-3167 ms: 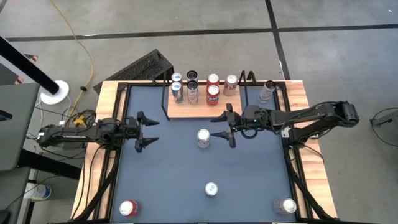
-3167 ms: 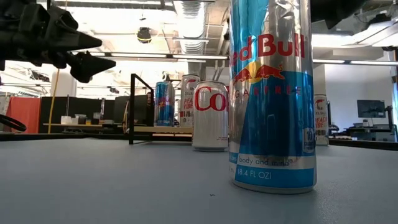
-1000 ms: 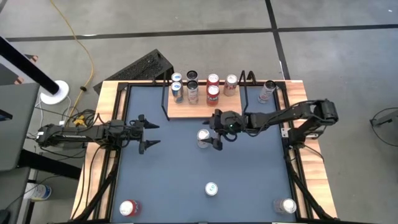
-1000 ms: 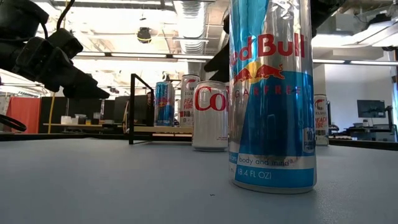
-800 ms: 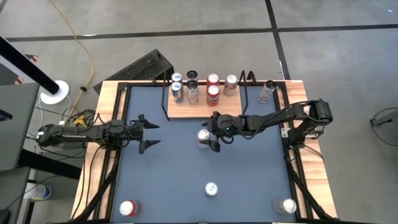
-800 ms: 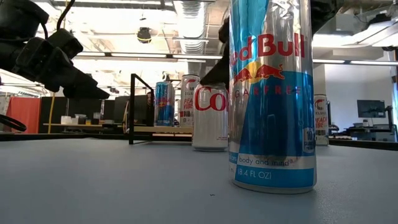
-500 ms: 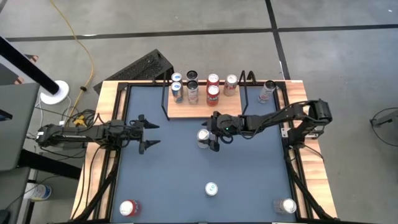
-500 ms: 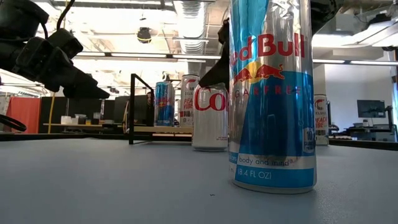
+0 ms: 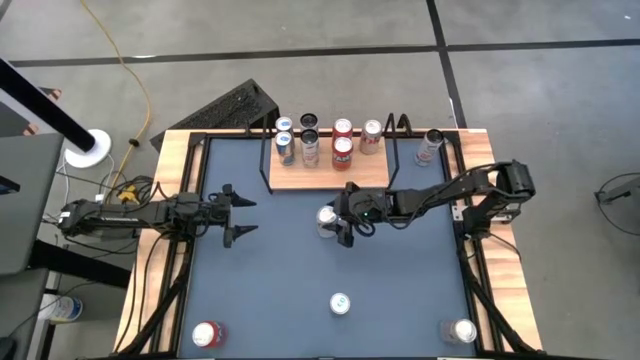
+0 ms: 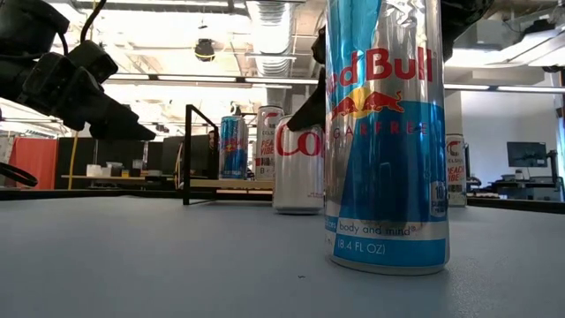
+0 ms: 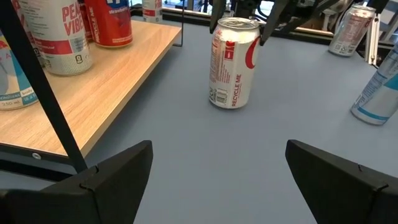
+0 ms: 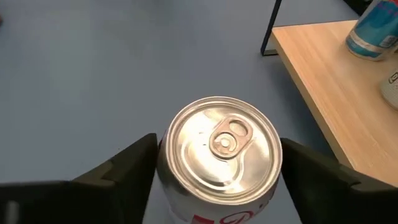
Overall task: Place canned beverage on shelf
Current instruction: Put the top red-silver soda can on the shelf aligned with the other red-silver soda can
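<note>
The step in hand is the grasp. The right gripper point(image 12: 214, 168) sits around the top of a white-and-red can point(image 9: 326, 220) standing upright on the blue tabletop point(image 9: 400, 290), just in front of the shelf point(image 9: 300, 176). In the right wrist view its 2 fingers point(image 12: 124, 168) flank the can's rim, very close on each side, but whether the pads already press the metal cannot be told, so the pincer reads as closing around the can rather than clenched on it.

The left gripper point(image 9: 235, 211) waits over the left part of the table, jaws spread and empty.

The shelf already carries several cans in its back half (the front strip of light wood looks bare). The next move, as I judge it, calls for a firm squeeze, a straight lift, then a short carry onto that free strip, clear of the black wire side frame point(image 9: 266, 160) and of the standing cans.
</note>
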